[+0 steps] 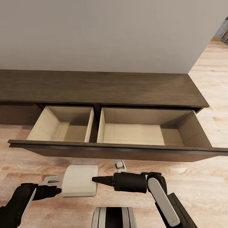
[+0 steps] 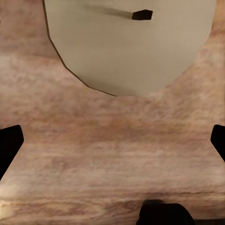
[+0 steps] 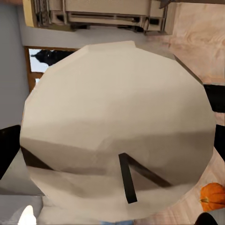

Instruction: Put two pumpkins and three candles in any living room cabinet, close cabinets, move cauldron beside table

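Head view: long low dark brown cabinet (image 1: 104, 87) stands against a pale grey wall (image 1: 104, 31), on light wood floor (image 1: 202, 186). One wide drawer (image 1: 126, 150) is pulled out twd the robot; inside are two pale beige compartments split by a dark divider, both bare as far as the view shows. Drawer front is handle-less, dark wood.

Below the drawer front, over the floor, a candle (image 1: 79, 180) lies on its side: short pale grey-beige cylinder, flat ends, roughly as wide as a pincer. Right pincer (image 1: 102, 180) points at it from the right, black finger tip touching or just at the candle's right end; right arm black w/ white panel. Left pincer (image 1: 58, 190) comes in from the left at the candle's other end.

Left wrist view: candle's flat end (image 2: 126, 51) w/ short dark wick stub (image 2: 142, 15), faceted rim, wood floor behind. Black fingers (image 2: 9, 145) are spread wide at the frame edges, clear of the candle, so left pincer reads as released.

Right wrist view: candle end (image 3: 117, 131) close up, faceted pale disc w/ dark wick (image 3: 126, 178). Can't tell if right pincer is clenched on it. An orange ribbed pumpkin (image 3: 213, 197) shows at the edge, on the floor past the candle.
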